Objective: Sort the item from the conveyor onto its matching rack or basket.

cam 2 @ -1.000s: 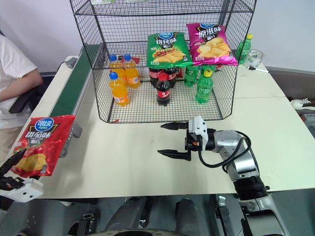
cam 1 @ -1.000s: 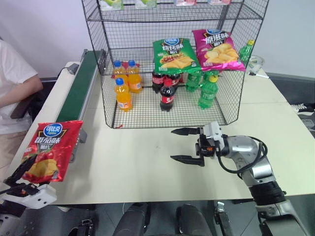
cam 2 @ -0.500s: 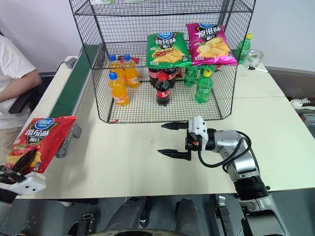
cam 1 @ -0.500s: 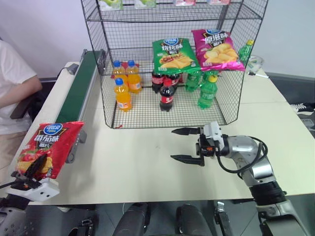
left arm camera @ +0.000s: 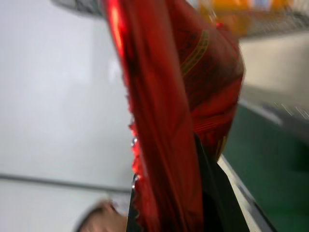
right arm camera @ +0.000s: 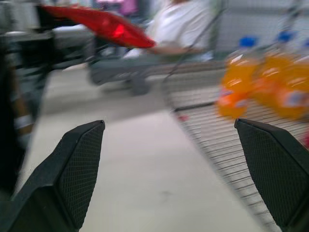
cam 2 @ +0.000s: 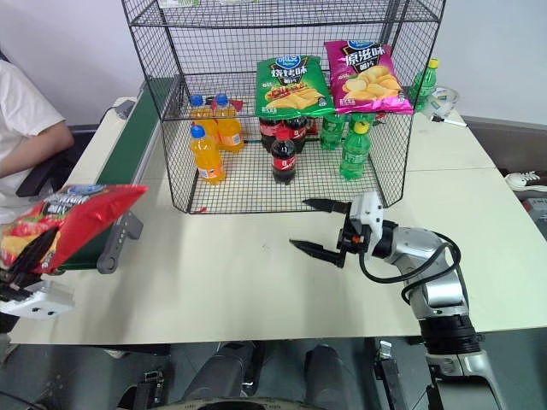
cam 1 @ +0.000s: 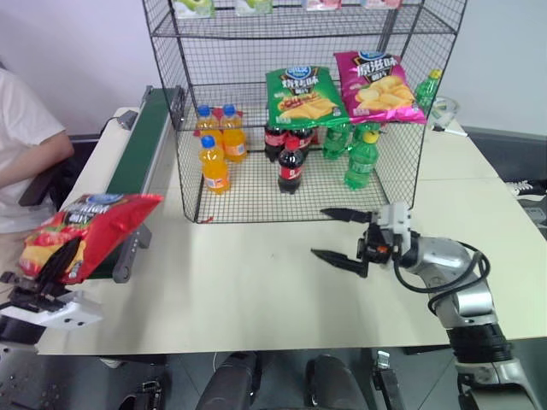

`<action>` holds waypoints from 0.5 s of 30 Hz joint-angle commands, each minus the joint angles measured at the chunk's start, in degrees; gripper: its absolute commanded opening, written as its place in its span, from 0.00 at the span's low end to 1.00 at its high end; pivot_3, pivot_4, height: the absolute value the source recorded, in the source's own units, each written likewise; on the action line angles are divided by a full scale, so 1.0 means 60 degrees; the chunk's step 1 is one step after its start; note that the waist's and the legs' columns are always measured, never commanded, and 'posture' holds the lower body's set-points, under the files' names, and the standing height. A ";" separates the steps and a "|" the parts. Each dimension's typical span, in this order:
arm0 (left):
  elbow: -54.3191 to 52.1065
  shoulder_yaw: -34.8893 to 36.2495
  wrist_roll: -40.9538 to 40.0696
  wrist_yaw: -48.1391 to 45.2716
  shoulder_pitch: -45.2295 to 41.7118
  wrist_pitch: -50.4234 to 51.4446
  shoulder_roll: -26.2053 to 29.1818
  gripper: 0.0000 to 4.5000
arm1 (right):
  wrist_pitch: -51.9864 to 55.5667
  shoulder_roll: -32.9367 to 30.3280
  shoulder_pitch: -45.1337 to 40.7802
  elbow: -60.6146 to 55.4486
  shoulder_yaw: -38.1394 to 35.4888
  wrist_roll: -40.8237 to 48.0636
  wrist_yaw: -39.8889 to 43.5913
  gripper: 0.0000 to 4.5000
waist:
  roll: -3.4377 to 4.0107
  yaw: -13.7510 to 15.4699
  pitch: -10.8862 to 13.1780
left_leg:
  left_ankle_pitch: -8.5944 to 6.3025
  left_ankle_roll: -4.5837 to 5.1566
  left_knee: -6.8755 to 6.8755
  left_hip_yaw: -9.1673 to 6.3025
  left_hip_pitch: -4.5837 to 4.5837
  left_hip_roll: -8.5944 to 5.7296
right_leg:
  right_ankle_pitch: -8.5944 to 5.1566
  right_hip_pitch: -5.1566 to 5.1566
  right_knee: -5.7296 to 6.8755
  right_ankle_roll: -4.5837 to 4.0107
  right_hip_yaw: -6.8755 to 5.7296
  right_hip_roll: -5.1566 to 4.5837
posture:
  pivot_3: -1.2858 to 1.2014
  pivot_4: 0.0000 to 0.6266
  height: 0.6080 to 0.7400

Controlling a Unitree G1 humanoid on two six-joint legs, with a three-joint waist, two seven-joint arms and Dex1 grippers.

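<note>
The red crisp bag (cam 1: 90,232) hangs off the table's left front corner, tilted with its top towards the conveyor (cam 1: 137,154). My left gripper (cam 1: 49,266) is shut on its lower end. In the left wrist view the bag (left arm camera: 169,96) stands edge-on between the black fingers (left arm camera: 212,193). My right gripper (cam 1: 318,231) is open and holds nothing. It hovers over the table in front of the black wire rack (cam 1: 248,195), pointing left. The right wrist view shows its two fingers (right arm camera: 82,164) wide apart and the bag (right arm camera: 106,24) far off.
On the rack's lower tier stand orange bottles (cam 1: 214,162), cola bottles (cam 1: 291,166) and green bottles (cam 1: 361,158). A green bag (cam 1: 303,94) and a pink bag (cam 1: 376,85) lie on the tier above. A person in white (cam 1: 26,145) sits beyond the conveyor, at the left.
My left gripper has shut on the red bag and lifted it, and the bag has tipped from upright to slanting. My right gripper has moved right and turned a little.
</note>
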 commanded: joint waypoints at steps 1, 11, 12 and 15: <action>-0.1359 0.0104 -0.0169 -0.0545 -0.0628 0.0310 0.0070 0.02 | -0.0768 0.0323 0.0122 -0.0755 -0.0538 -0.0154 -0.1019 1.00 | 0.0001 0.0006 0.0000 | 0.0000 0.0000 0.0000 0.0001 0.0000 0.0000 | 0.0000 0.0000 0.0000 0.0000 0.0000 0.0000 | 0.52 0.24 1.00; -0.1343 -0.2882 0.0513 -0.1573 -0.5712 0.2175 -0.0805 0.02 | -0.1526 0.1550 0.0199 -0.1307 -0.0463 -0.1186 -0.3676 1.00 | 0.0010 -0.0011 -0.0007 | 0.0029 0.0001 0.0006 -0.0001 0.0030 -0.0009 | 0.0005 0.0003 0.0061 0.0007 -0.0006 0.0028 | 0.52 0.24 1.00; -0.1117 -0.3094 0.0603 -0.1517 -0.6161 0.2324 -0.0941 0.02 | -0.1585 0.1570 0.0217 -0.1335 -0.0405 -0.1301 -0.3778 1.00 | 0.0011 -0.0020 -0.0007 | 0.0031 -0.0001 0.0005 -0.0002 0.0030 -0.0007 | 0.0005 0.0004 0.0066 0.0007 -0.0003 0.0034 | 0.52 0.24 1.00; 0.1170 -0.4561 0.1693 -0.0646 -0.8754 0.2691 -0.1793 0.02 | -0.1606 0.1570 0.0267 -0.1392 -0.0282 -0.1464 -0.3990 1.00 | 0.0015 0.0059 -0.0001 | 0.0033 -0.0002 -0.0011 0.0014 0.0031 -0.0006 | 0.0003 0.0007 0.0092 0.0007 0.0034 0.0042 | 0.52 0.24 1.00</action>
